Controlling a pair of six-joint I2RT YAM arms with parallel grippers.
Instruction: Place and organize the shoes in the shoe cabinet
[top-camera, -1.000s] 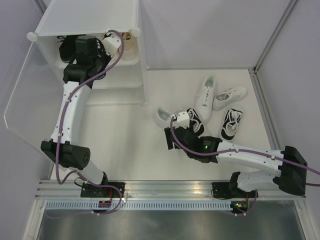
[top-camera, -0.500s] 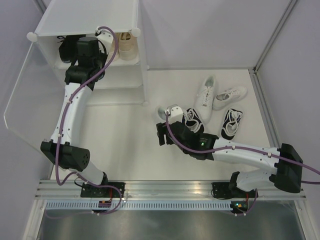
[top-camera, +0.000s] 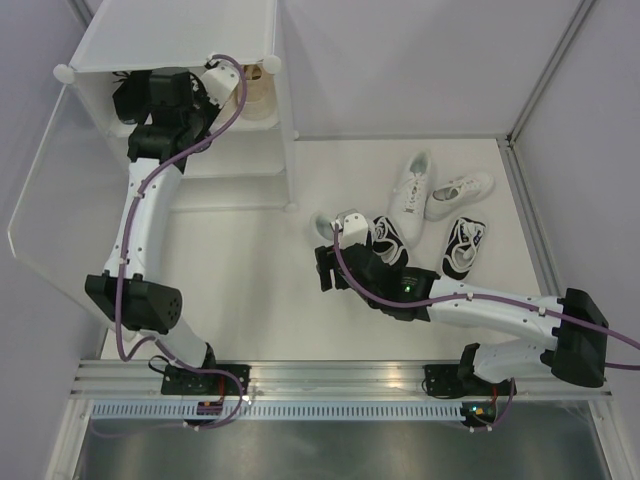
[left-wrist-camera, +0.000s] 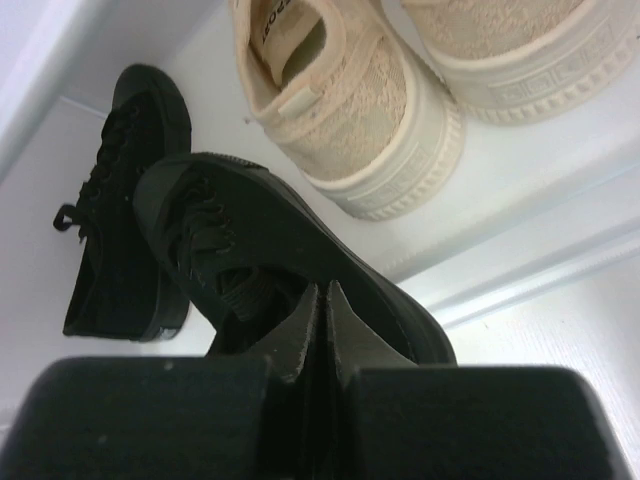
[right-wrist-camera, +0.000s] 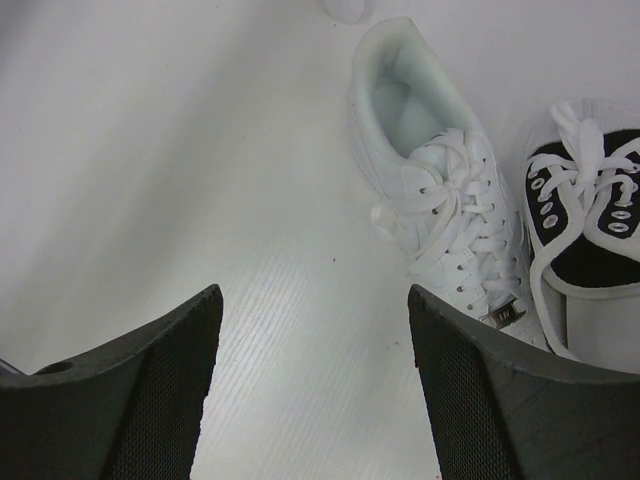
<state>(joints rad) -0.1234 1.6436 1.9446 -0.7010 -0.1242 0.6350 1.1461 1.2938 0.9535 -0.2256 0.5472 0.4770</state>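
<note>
The white shoe cabinet (top-camera: 175, 35) stands at the back left. In the left wrist view my left gripper (left-wrist-camera: 322, 298) is shut on the collar of an all-black sneaker (left-wrist-camera: 230, 230), held tilted over the top shelf. The other black sneaker (left-wrist-camera: 120, 200) lies to its left, and the beige pair (left-wrist-camera: 350, 110) lies to its right. My left gripper (top-camera: 197, 114) is inside the top tier. My right gripper (right-wrist-camera: 315, 300) is open and empty over bare table, left of a white sneaker (right-wrist-camera: 440, 200) and a black-and-white sneaker (right-wrist-camera: 590, 220). It hovers near mid-table in the top view (top-camera: 325, 270).
On the table right of the cabinet lie two more white sneakers (top-camera: 410, 190) (top-camera: 458, 195) and a second black-and-white sneaker (top-camera: 465, 247). The frosted door panel (top-camera: 50, 200) hangs open at the far left. A raised rail (top-camera: 530, 230) borders the table on the right.
My right gripper has moved left, away from the black-and-white shoe, and stays open. My left gripper has barely moved inside the top tier with the black shoe.
</note>
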